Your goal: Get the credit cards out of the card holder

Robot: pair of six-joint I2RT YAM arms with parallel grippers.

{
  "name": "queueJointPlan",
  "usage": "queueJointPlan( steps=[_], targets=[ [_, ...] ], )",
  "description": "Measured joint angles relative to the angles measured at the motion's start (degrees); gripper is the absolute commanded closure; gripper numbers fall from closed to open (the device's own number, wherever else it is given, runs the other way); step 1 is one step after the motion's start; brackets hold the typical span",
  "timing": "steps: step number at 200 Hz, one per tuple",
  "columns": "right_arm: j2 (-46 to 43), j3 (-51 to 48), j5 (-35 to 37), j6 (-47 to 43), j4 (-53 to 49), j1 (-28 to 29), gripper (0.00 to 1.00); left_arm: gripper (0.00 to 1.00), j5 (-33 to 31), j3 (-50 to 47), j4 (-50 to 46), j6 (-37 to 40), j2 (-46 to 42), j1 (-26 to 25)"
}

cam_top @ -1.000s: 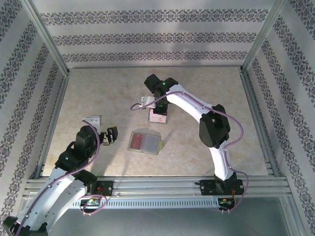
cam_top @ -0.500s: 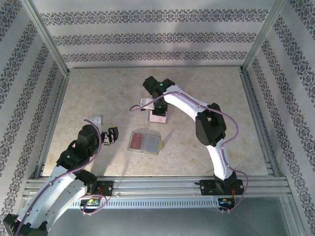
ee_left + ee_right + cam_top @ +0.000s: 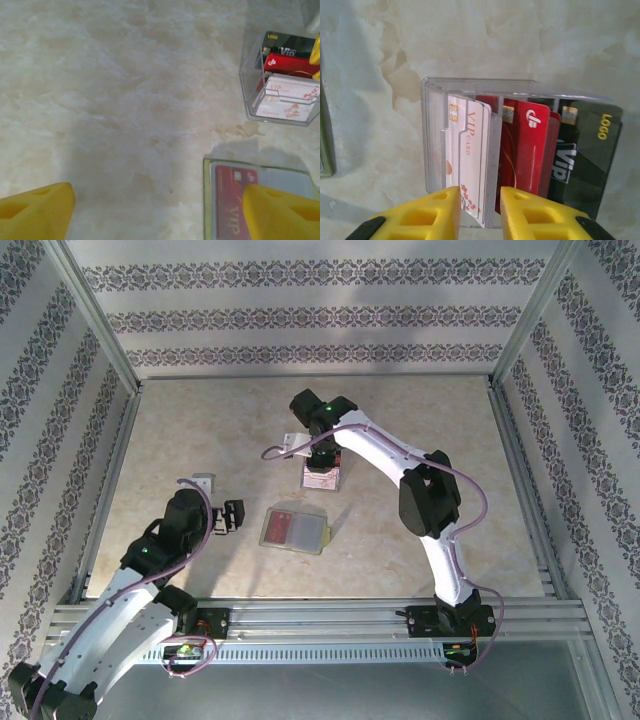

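The olive-green card holder (image 3: 293, 530) lies open and flat at the table's middle, with a red credit card (image 3: 229, 200) marked VIP inside its translucent pocket. My left gripper (image 3: 228, 517) hovers just left of it, open wide; its right finger (image 3: 280, 212) overlaps the holder's left part (image 3: 207, 200). My right gripper (image 3: 322, 462) hangs over a clear plastic tray (image 3: 322, 481) behind the holder. Its jaws (image 3: 480, 202) stand a little apart around the edge of a white VIP card (image 3: 470, 145), which stands in the tray and is not pinched.
The clear tray (image 3: 432, 130) also holds red cards (image 3: 527, 145) and a black card (image 3: 585, 145), all on edge. Metal rails frame the marbled table (image 3: 200, 430), with patterned walls all round. The holder's green edge (image 3: 324, 150) shows left of the tray.
My right gripper's jaws have gone from shut to slightly apart over the tray. The left arm has edged a little toward the card holder.
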Motion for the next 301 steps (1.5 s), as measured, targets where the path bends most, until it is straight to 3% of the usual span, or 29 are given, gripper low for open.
queueJointPlan(
  steps=[20,46,91,141,191,301],
  targets=[
    [-4.1,-0.7,0.0,4.4,0.0,-0.2,0.57,0.23,3.1,0.1,-0.3,-1.6,2.1,0.0],
    [-15.7,-7.0,-0.5,13.2,2.1,-1.2,0.44,0.34,9.0,1.0,-0.4,-5.2,8.1,0.0],
    [-40.8,-30.3,-6.1,33.4,12.6,-8.7,0.24,0.46,19.0,1.5,0.8,-11.3,21.8,-1.2],
    [-55.9,-55.3,-15.0,50.9,24.5,-20.2,0.09,0.58,23.2,2.0,5.5,-15.0,28.5,-4.1],
    [-64.2,-68.0,-21.4,60.5,30.9,-26.7,0.08,0.66,24.1,2.7,10.0,-16.9,33.9,-5.2],
    [-64.1,-69.3,-23.3,62.2,32.7,-27.5,0.08,0.69,24.7,3.9,14.8,-16.9,43.6,-5.3]
  ],
)
